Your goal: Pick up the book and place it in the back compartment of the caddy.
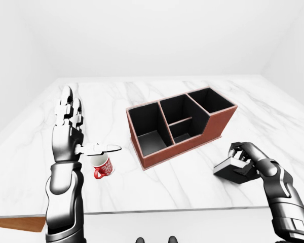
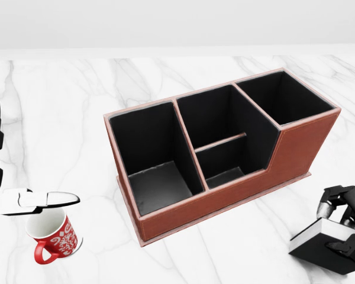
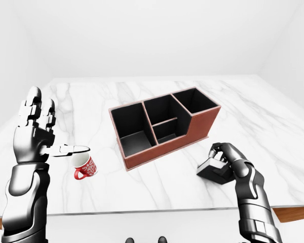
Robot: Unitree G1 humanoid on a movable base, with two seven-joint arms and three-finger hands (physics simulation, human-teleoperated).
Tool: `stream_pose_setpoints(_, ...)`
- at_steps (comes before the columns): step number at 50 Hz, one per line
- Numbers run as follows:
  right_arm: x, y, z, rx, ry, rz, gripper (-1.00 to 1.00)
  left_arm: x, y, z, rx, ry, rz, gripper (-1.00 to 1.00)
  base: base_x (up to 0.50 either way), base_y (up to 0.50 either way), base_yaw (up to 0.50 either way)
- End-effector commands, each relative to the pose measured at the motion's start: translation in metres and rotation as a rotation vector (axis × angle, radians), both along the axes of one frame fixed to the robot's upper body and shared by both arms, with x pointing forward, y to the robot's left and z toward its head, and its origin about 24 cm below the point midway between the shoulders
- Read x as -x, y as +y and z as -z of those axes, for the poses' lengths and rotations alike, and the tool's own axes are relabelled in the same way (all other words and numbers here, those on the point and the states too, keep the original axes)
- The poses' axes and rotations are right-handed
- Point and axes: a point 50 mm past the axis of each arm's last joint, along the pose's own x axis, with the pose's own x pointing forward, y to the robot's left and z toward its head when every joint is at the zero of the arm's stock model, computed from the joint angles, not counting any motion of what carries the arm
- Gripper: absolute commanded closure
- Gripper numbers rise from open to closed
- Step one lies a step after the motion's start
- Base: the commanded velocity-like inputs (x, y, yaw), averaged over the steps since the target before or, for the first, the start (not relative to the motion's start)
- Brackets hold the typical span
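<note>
Right hand (image 3: 227, 157) has fingers curled round the black book (image 2: 325, 244), tilted at lower right of the head view, right of the brown caddy (image 2: 225, 148) on the marble table (image 1: 157, 187). Left hand (image 1: 70, 126) is raised, fingers together and thumb out, above the red mug (image 2: 52, 238) at lower left.

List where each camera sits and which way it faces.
Head view: on the head, tilted down at the caddy; only parts of both hands at its side edges.
Left-eye view: on the head, facing out over the table; open left hand raised, right hand closed on the book.
Right-eye view: nearly the same scene, shifted left.
All share the mug.
</note>
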Motion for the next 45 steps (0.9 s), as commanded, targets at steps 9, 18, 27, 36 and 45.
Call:
stream_pose_setpoints(9,-0.003,0.012,-0.030,0.014,-0.087,-0.053,1.00,0.001,0.001,-0.003,0.002,-0.013,-0.001,-1.00,0.00,0.00,0.00)
stream_pose_setpoints(18,-0.004,0.019,-0.044,0.040,-0.120,-0.092,1.00,0.000,0.002,-0.004,0.005,-0.016,-0.003,-1.00,0.00,0.00,0.00)
stream_pose_setpoints(27,-0.001,0.035,-0.065,0.079,-0.161,-0.174,1.00,0.000,0.003,-0.005,0.006,-0.023,-0.005,-1.00,0.00,0.00,0.00)
stream_pose_setpoints(36,0.001,0.048,-0.083,0.126,-0.181,-0.239,1.00,0.001,0.002,-0.006,0.006,-0.027,-0.004,-1.00,0.00,0.00,0.00)
stream_pose_setpoints(45,0.002,0.058,-0.102,0.189,-0.211,-0.284,1.00,0.001,0.003,-0.006,0.006,-0.028,-0.004,-1.00,0.00,0.00,0.00)
